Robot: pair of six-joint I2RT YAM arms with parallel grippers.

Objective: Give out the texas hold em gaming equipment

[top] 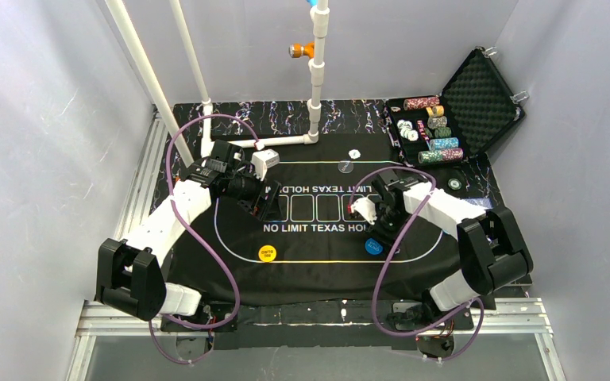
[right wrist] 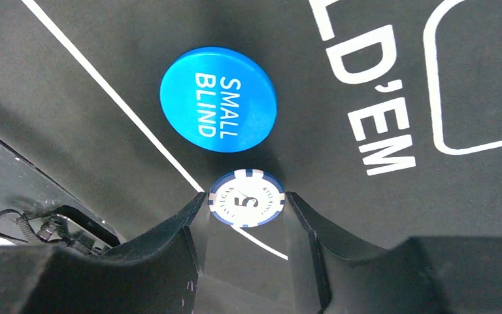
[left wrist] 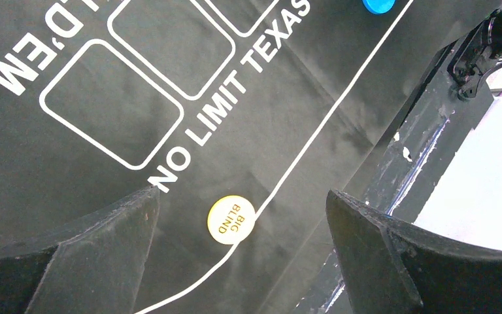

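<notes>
Left end effector [left wrist: 240, 195]: jaws wide apart, holding nothing, above the mat [left wrist: 52, 190].
BIG BLIND button [left wrist: 231, 220]: yellow, flat on mat beside its white line.
Right end effector [right wrist: 245, 196]: clamped on the white-and-blue 5 chip [right wrist: 246, 199].
SMALL BLIND button [right wrist: 217, 99]: blue, flat on mat, just beside that chip.
Chip stacks [top: 437, 133]: in the open case [top: 483, 99], far right.
</notes>
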